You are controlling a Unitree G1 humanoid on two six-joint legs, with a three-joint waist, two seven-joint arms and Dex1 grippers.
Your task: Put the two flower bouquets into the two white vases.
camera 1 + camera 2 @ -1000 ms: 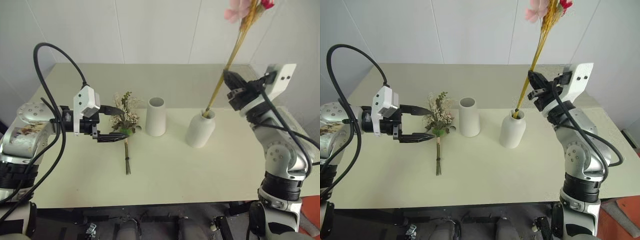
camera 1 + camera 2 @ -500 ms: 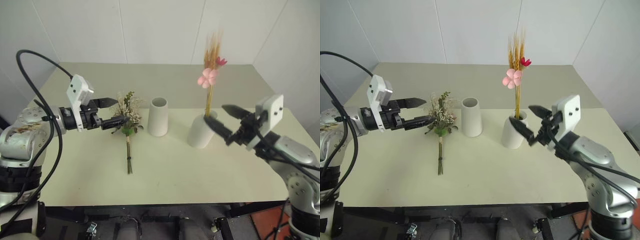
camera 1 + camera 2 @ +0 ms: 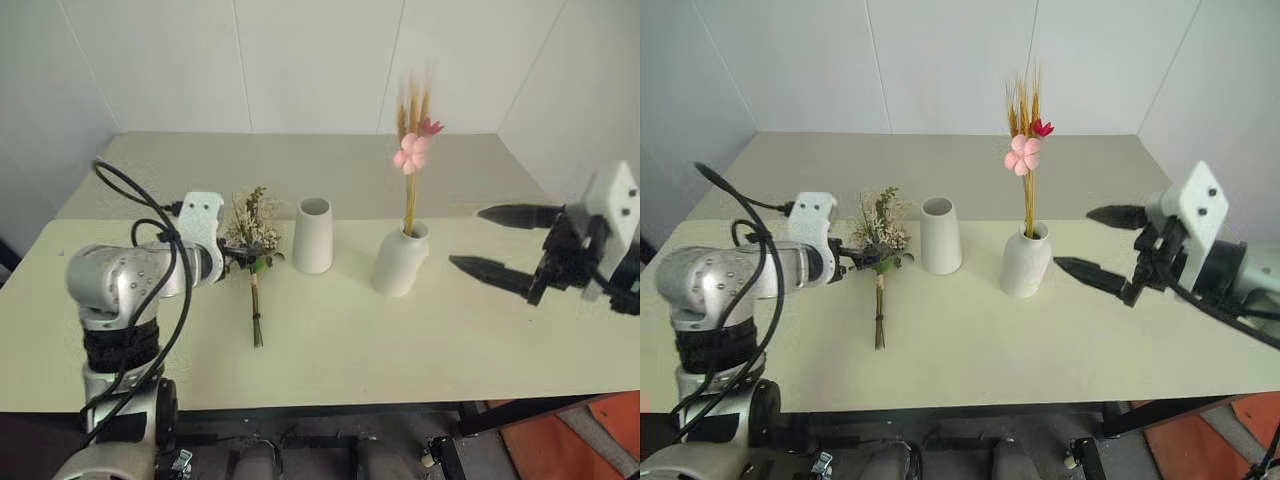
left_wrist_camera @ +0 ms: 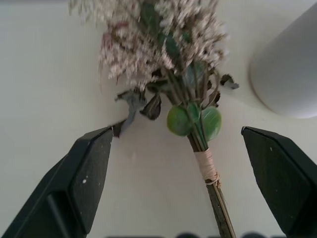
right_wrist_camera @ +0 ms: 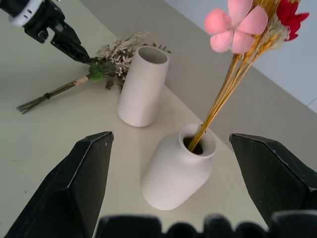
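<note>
The cream-white flower bouquet (image 3: 253, 232) lies flat on the table, its dark stems toward the near edge. My left gripper (image 4: 177, 131) is open just above it, one finger on either side of the tied stems (image 4: 207, 166), touching nothing. The wide-mouthed white vase (image 3: 313, 235) stands empty right beside the blossoms. The bottle-shaped white vase (image 3: 400, 260) holds the wheat-and-pink-flower bouquet (image 3: 411, 150) upright. To the right of that vase my right gripper (image 3: 466, 237) is open and holds nothing.
The pale table (image 3: 420, 340) has free room in front of both vases and along its near edge. White walls close off the back. A black cable (image 3: 130, 190) loops over my left arm.
My right gripper opened, and the wheat bouquet dropped upright into the bottle vase. The right gripper then drew back to the right. My left gripper rolled and lowered over the cream bouquet's stems.
</note>
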